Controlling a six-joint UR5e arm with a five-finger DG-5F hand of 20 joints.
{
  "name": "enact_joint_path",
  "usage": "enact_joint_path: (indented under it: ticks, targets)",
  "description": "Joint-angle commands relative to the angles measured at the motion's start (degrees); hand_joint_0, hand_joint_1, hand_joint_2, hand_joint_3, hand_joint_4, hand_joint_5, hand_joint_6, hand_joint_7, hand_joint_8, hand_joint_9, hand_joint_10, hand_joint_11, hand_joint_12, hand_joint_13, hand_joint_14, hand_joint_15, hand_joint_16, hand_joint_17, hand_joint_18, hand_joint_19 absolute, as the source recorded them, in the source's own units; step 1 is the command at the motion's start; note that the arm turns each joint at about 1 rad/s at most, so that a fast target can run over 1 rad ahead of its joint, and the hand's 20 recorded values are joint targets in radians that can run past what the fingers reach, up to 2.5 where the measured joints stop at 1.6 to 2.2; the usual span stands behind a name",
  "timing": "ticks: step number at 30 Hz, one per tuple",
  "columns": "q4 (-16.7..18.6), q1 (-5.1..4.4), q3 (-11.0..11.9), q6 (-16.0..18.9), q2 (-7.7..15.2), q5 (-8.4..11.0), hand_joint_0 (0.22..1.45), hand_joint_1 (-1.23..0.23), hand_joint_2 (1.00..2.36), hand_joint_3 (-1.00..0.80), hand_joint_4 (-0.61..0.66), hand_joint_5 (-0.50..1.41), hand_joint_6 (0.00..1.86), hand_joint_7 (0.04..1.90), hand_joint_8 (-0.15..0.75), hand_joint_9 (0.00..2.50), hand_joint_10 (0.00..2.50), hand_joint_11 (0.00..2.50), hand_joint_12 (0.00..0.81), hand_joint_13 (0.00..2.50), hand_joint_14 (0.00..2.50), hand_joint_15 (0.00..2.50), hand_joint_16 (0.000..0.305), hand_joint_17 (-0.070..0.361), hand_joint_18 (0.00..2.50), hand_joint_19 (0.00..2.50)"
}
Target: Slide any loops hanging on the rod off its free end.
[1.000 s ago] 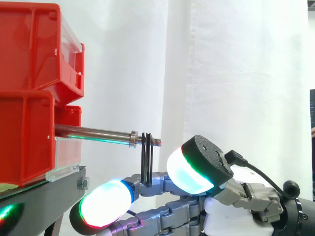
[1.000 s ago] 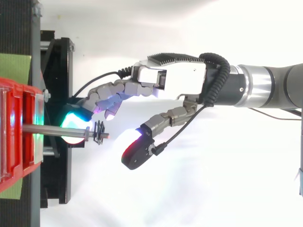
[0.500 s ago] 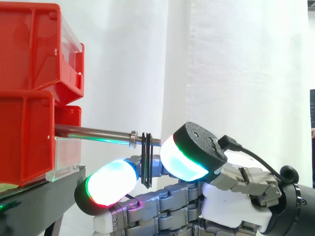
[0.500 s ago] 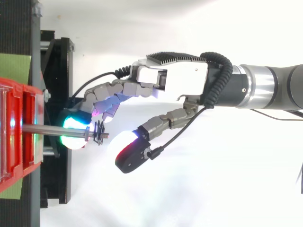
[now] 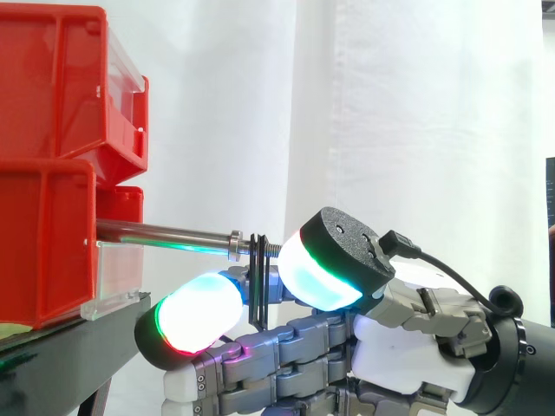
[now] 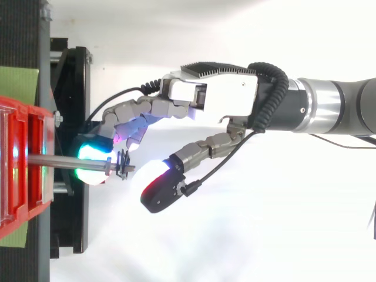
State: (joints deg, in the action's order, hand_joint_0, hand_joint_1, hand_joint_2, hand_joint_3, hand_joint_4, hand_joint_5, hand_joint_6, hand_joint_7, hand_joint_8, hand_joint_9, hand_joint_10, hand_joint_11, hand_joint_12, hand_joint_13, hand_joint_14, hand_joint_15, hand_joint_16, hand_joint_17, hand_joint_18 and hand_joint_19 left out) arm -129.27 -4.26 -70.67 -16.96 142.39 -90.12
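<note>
Nearly off: one pull back towards the wrist

Holds the hand (image 6: pixel 217 103) released, clasping nothing. Brackets the loops (image 5: pixel 257 276) loosely: thumb pad (image 5: pixel 316 279) on the wrist side, a finger pad (image 5: pixel 198 310) beyond and below. Dangle between those pads from the threaded tip, just outside the collar (image 5: pixel 234 243). Farther out, meets the rod (image 5: pixel 165 234), level, its long axis pointing straight back at the palm, rooted in the red bins (image 5: pixel 43 234). Probably wants a drag along that axis, back towards the wrist.

rod (image 5: pixel 165 232) tip hidden (side view), behind fingers (image 5: pixel 325 267)
</note>
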Motion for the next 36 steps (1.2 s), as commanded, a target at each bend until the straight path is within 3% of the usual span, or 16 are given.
enact_joint_path:
  ticks: [1,12,15,23,36]
  targets:
    - [0.0,0.13,0.0,0.0,0.1,-0.06,0.62,-0.59,1.01,-0.36,0.33,-0.13,0.5,0.96,0.296,0.63,0.0,0.0,0.32,0.69,0.0,0.06,0.047,0.107,0.82,0.45]
    - [-1.9,0.48,-0.1,-0.4,0.1,-0.14,0.62,-0.59,1.01,-0.38,0.32,-0.13,0.5,0.99,0.297,0.64,0.0,0.0,0.321,0.7,0.0,0.07,0.048,0.107,0.84,0.45]
    - [-2.6,0.75,-0.1,-0.4,0.1,-1.11,0.62,-0.59,1.01,-0.38,0.32,-0.13,0.5,0.99,0.297,0.64,0.0,0.0,0.322,0.71,0.0,0.07,0.048,0.107,0.84,0.45]
    - [-2.6,0.92,-0.1,-0.4,0.0,-2.08,0.65,-0.6,1.01,-0.31,0.29,-0.13,0.5,1.11,0.298,0.64,0.0,0.0,0.321,0.72,0.0,0.09,0.048,0.107,0.85,0.46]
    - [-2.4,0.92,0.0,-0.4,0.0,-2.08,0.61,-0.57,1.01,-0.4,0.29,-0.12,0.5,1.17,0.303,0.66,0.0,0.0,0.321,0.74,0.0,0.1,0.047,0.107,0.86,0.48]
